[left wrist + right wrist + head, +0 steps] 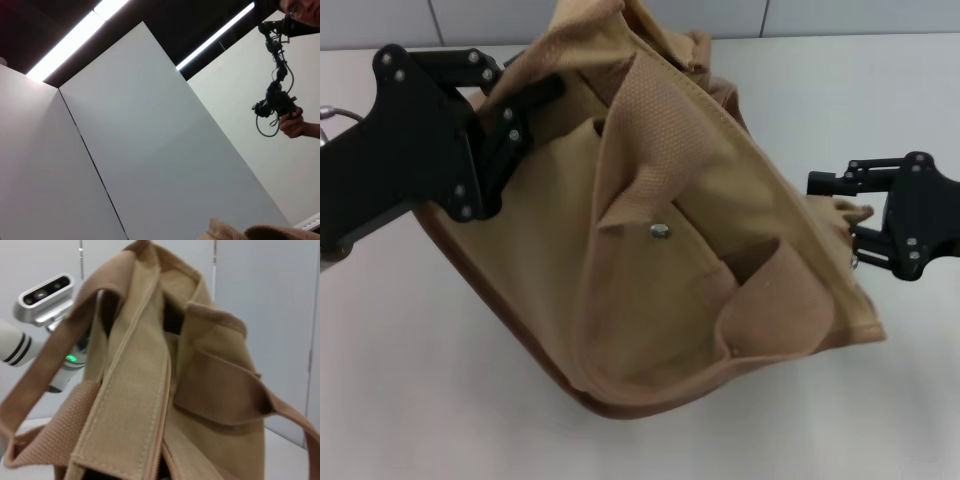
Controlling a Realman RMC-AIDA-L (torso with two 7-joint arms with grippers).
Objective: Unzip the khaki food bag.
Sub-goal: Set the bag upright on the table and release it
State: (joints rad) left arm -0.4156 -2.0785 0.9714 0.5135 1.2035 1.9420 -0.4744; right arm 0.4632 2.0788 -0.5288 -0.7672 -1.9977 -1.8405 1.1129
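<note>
Left tool [525, 110] clenched on the tilted khaki food bag [670, 250]; right tool [840, 215] at its opposite end, grip indiscernible.

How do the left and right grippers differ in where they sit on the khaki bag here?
The left gripper is at the khaki food bag by its upper left corner, overlapping the fabric; the right gripper is at the bag's right edge, lower in the head view. Both are black and at the bag's sides.

No readable text, labels, brands or numbers anywhere; none on boxy khaki-tan canvas food bag [720, 250], none on white panel walls [150, 140].
</note>
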